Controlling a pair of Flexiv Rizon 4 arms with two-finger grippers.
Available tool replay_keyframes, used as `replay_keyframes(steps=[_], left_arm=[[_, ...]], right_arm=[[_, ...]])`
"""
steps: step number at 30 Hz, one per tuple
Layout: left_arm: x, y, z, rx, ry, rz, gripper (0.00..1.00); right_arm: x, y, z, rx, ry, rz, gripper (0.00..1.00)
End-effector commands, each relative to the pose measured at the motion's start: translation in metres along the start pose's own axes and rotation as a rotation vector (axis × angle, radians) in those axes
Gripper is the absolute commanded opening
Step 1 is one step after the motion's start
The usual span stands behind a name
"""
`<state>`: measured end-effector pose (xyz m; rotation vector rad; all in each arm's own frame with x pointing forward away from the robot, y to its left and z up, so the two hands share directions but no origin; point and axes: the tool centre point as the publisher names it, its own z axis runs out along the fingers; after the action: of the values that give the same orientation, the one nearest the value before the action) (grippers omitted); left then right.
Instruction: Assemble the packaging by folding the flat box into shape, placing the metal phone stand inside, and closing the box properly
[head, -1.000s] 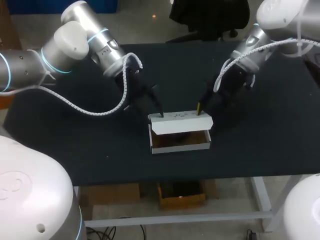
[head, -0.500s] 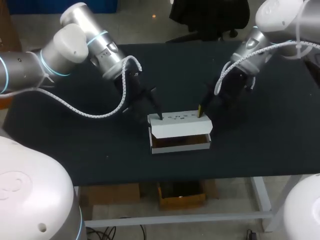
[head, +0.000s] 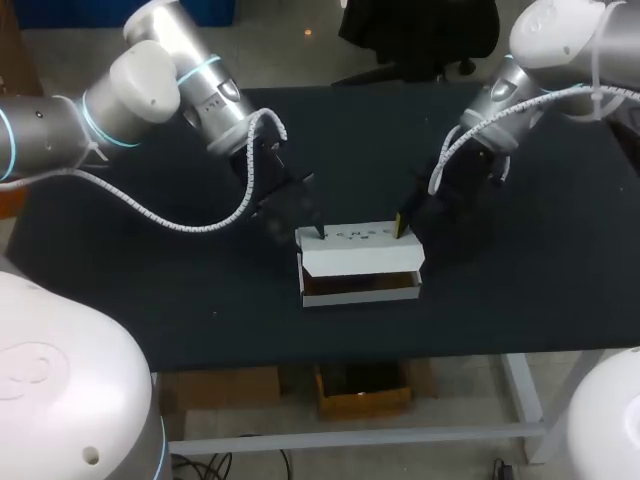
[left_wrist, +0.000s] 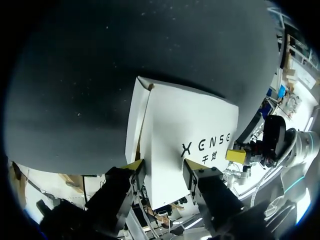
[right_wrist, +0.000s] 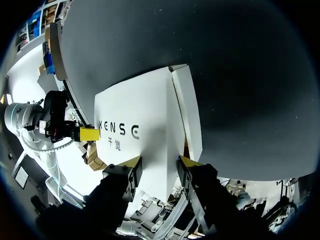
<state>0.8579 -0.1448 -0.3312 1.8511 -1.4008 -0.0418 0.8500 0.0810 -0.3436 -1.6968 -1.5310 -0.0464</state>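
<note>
The white cardboard box (head: 360, 265) stands mid-table, its lid (head: 362, 237) folded down over it so only a narrow brown gap (head: 360, 284) shows at the front. My left gripper (head: 318, 232) rests on the lid's back left corner, my right gripper (head: 400, 228) on its back right corner. In the left wrist view the open left gripper (left_wrist: 162, 167) straddles the printed lid (left_wrist: 190, 125) at its side edge. The right wrist view shows the open right gripper (right_wrist: 157, 162) likewise on the lid (right_wrist: 145, 120). The phone stand is hidden.
The box sits on a black table top (head: 150, 290), a short way back from the front edge (head: 330, 360). Each wrist view shows the other arm's yellow fingertip at the lid's far end.
The lid has come down further over the box, narrowing the front gap. Both grippers have moved down slightly with it.
</note>
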Motion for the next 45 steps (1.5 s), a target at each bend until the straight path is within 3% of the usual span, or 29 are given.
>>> replay_keyframes(steps=[1, 20, 29, 45], left_arm=[[0.002, 0.000, 0.001, 0.008, -0.006, 0.002, 0.50], [-0.003, 0.006, -0.003, 0.073, -0.038, 0.040, 0.56], [-0.006, 0.018, -0.015, 0.136, -0.046, 0.052, 0.65], [0.003, 0.041, -0.024, 0.226, -0.083, 0.115, 0.75]], right_arm=[[0.002, 0.005, 0.003, 0.011, -0.005, -0.002, 0.45], [-0.004, 0.009, 0.003, 0.017, -0.019, -0.006, 0.49], [-0.004, 0.011, 0.004, 0.018, -0.029, -0.015, 0.53], [-0.007, 0.015, 0.003, 0.018, -0.020, -0.008, 0.50]])
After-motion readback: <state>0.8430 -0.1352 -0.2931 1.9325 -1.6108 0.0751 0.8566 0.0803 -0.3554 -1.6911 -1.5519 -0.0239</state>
